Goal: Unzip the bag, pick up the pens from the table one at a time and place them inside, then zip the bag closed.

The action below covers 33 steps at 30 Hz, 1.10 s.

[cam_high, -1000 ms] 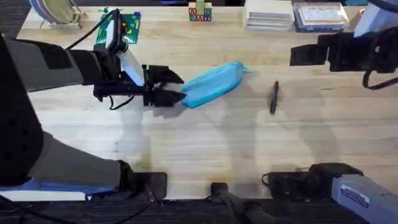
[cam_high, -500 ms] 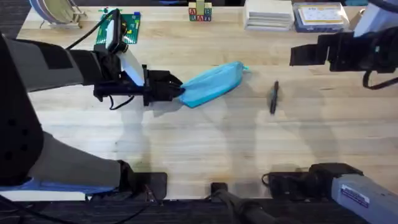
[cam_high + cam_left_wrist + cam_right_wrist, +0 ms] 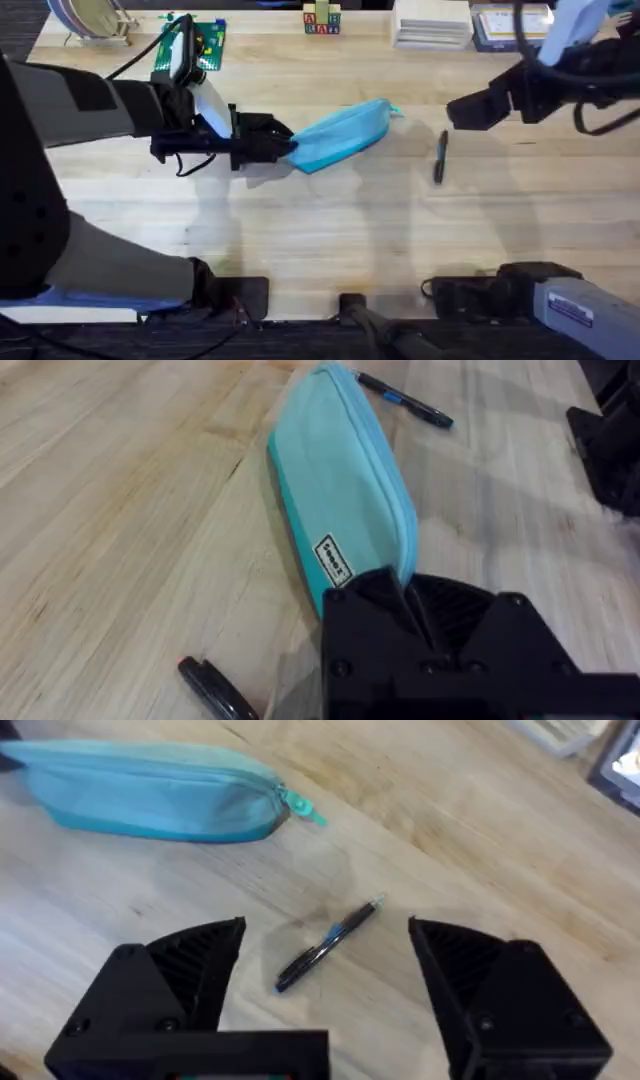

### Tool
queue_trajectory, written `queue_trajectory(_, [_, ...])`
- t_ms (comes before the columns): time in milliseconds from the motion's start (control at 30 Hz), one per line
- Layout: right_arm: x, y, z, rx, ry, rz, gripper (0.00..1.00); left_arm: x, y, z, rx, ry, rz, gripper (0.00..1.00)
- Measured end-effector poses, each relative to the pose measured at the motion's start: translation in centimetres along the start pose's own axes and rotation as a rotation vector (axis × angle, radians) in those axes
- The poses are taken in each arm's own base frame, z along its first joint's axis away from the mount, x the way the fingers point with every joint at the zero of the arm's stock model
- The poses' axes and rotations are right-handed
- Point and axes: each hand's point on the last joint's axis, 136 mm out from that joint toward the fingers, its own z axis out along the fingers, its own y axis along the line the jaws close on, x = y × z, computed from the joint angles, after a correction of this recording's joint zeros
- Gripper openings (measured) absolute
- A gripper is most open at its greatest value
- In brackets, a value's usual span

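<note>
The light blue bag (image 3: 342,134) lies slanted at the table's middle, zipper closed, its teal pull tab (image 3: 303,808) at the far right end. My left gripper (image 3: 285,148) is shut on the bag's (image 3: 340,490) near left end. One dark pen (image 3: 439,157) with a bluish tip lies right of the bag. My right gripper (image 3: 465,110) hovers open high above the table, beyond and right of that pen (image 3: 328,945). Another black pen (image 3: 215,688) lies on the table beside my left gripper (image 3: 410,600).
Along the table's (image 3: 330,230) far edge stand a plate rack (image 3: 85,18), a green board (image 3: 195,45), letter blocks (image 3: 321,20), a stack of white sheets (image 3: 431,22) and a clear box (image 3: 512,26). Bare wood lies in front of the bag.
My left gripper has shut on the bag's left end. My right arm has swung left toward the pen.
</note>
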Motion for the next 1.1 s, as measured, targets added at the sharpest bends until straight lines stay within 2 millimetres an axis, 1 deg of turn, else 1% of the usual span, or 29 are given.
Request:
queue_trajectory(100, [-0.2, -0.2, 1.2, -0.022, 0.007, -0.031, 0.996, 0.0, 0.0, 0.0, 0.0, 0.0, 0.0, 0.044])
queue_trajectory(233, [-1.1, -1.3, 2.8, -0.012, -0.006, -0.058, 0.997, 0.0, 0.0, 0.0, 0.0, 0.0, 0.0, 0.043])
queue_trajectory(367, [0.1, -1.6, 4.2, -0.02, 0.058, -0.054, 0.996, 0.0, 0.0, 0.0, 0.0, 0.0, 0.0, 0.042])
queue_trajectory(467, [0.5, -1.7, 4.9, -0.029, 0.082, -0.05, 0.996, 0.0, 0.0, 0.0, 0.0, 0.0, 0.0, 0.042])
queue_trajectory(567, [0.3, -1.9, 5.4, -0.029, 0.08, -0.055, 0.996, 0.0, 0.0, 0.0, 0.0, 0.0, 0.0, 0.042])
queue_trajectory(633, [-0.2, -2.1, 5.6, -0.027, 0.06, -0.079, 0.996, 0.0, 0.0, 0.0, 0.0, 0.0, 0.0, 0.042])
queue_trajectory(700, [-0.5, -1.7, 5.7, -0.054, 0.037, -0.139, 0.996, 0.0, 0.0, 0.0, 0.0, 0.0, 0.0, 0.042])
queue_trajectory(800, [-1.0, -0.6, 5.6, -0.118, -0.002, -0.242, 0.995, 0.0, 0.0, 0.0, 0.0, 0.0, 0.0, 0.042])
queue_trajectory(933, [-1.5, 0.5, 5.3, -0.189, -0.056, -0.306, 0.992, 0.0, 0.0, 0.0, 0.0, 0.0, 0.0, 0.042])
queue_trajectory(1100, [-0.6, 1.4, 5.1, -0.295, -0.067, -0.326, 0.991, 0.0, 0.0, 0.0, 0.0, 0.0, 0.0, 0.042])
